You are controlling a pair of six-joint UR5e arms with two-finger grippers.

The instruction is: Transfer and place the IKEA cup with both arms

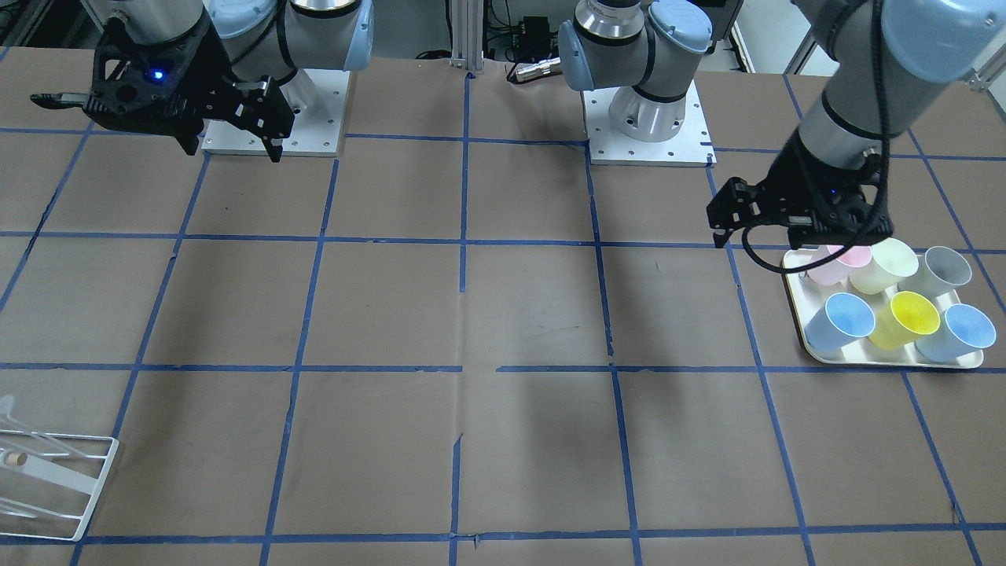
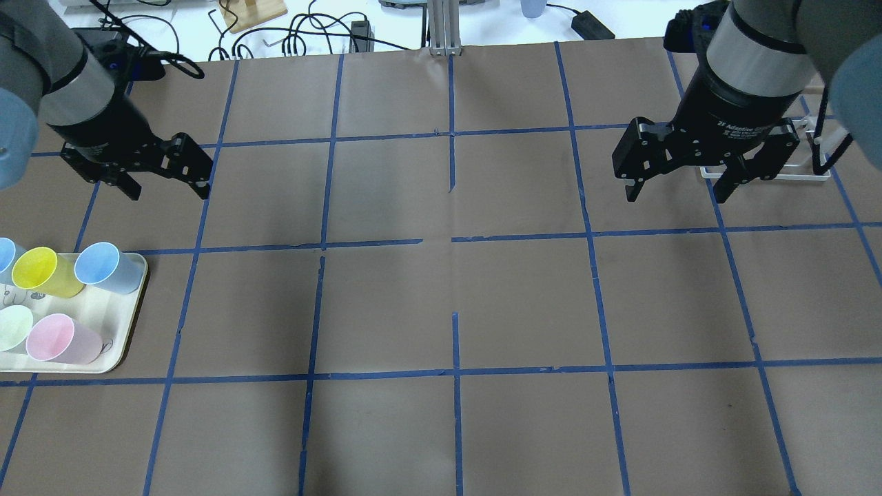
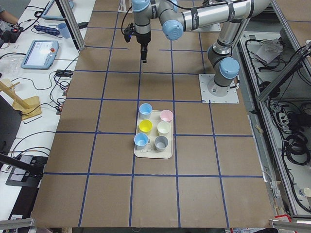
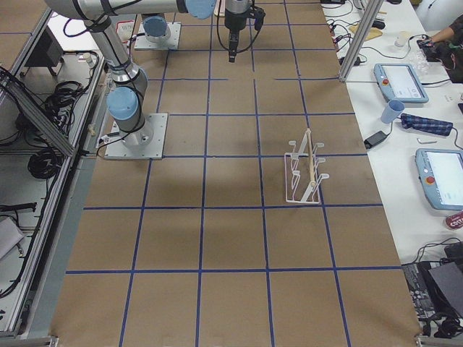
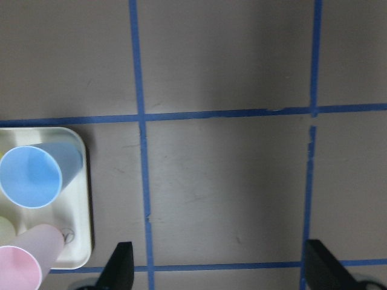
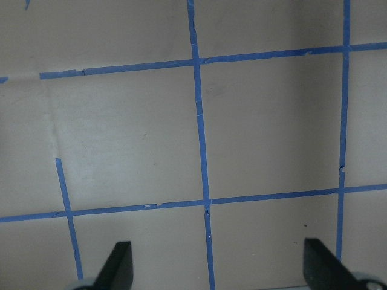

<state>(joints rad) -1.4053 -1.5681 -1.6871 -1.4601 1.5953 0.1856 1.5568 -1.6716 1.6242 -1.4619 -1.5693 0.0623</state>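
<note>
Two near-identical light-blue cups (image 1: 845, 321) (image 1: 960, 330) stand on a cream tray (image 1: 888, 359) with yellow, pink, pale-green and grey cups. I cannot tell which one is the IKEA cup. One blue cup (image 2: 103, 265) stands at the tray's corner toward the table's middle and also shows in the left wrist view (image 5: 33, 175). My left gripper (image 2: 165, 184) is open and empty. It hangs in the air beside the tray, apart from the cups (image 1: 762, 232). My right gripper (image 2: 675, 191) is open and empty. It hangs high over bare table on the other side (image 1: 232, 145).
A white wire rack (image 1: 47, 487) stands near my right gripper, partly hidden behind it in the overhead view (image 2: 765, 172). Brown table paper with blue tape lines lies between the two arms. Both arm bases (image 1: 652, 118) sit at the table's robot edge.
</note>
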